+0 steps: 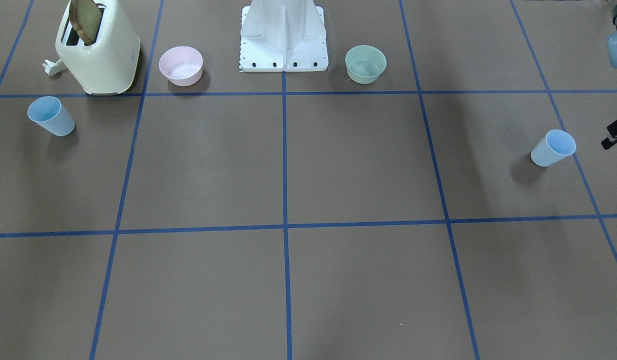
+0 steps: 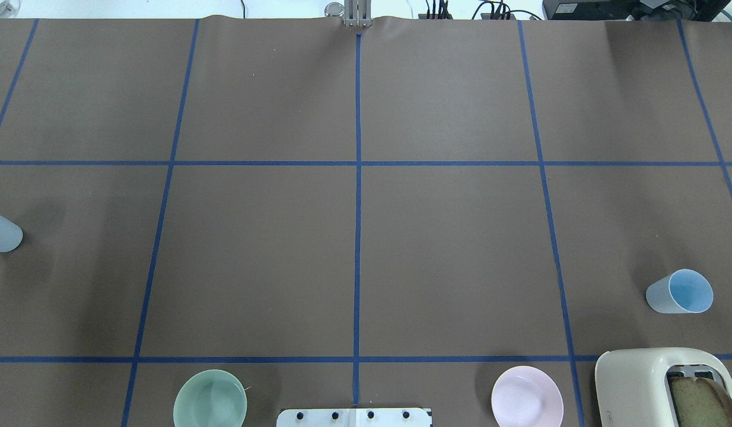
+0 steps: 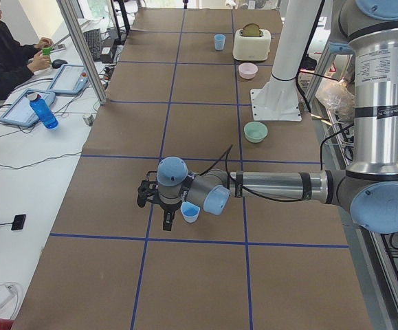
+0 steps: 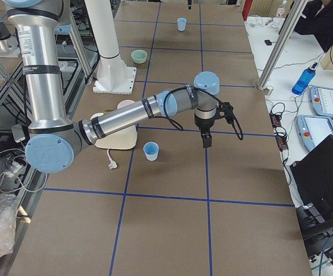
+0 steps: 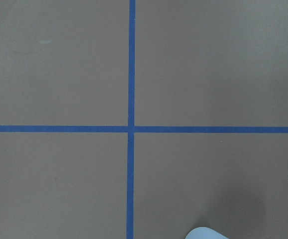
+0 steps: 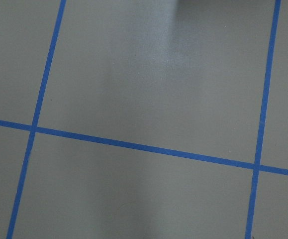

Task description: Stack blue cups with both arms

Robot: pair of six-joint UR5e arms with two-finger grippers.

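Two pale-blue cups stand upright, far apart. One cup (image 1: 553, 148) is on my left side and also shows in the exterior left view (image 3: 190, 212). The other cup (image 1: 51, 116) is on my right side, next to the toaster, and also shows in the exterior right view (image 4: 150, 150). My left gripper (image 3: 167, 221) hangs well above the table just beyond the left cup; only a black sliver of it (image 1: 613, 136) shows at the front view's edge. My right gripper (image 4: 205, 140) hangs beyond the right cup. I cannot tell whether either is open or shut. The left wrist view shows only the base end of a cup.
A cream toaster (image 1: 101, 50) holding a slice of bread, a pink bowl (image 1: 181, 65), a mint-green bowl (image 1: 365, 63) and the white pedestal (image 1: 283, 40) line the robot's side of the table. An operator (image 3: 6, 55) sits at a side desk.
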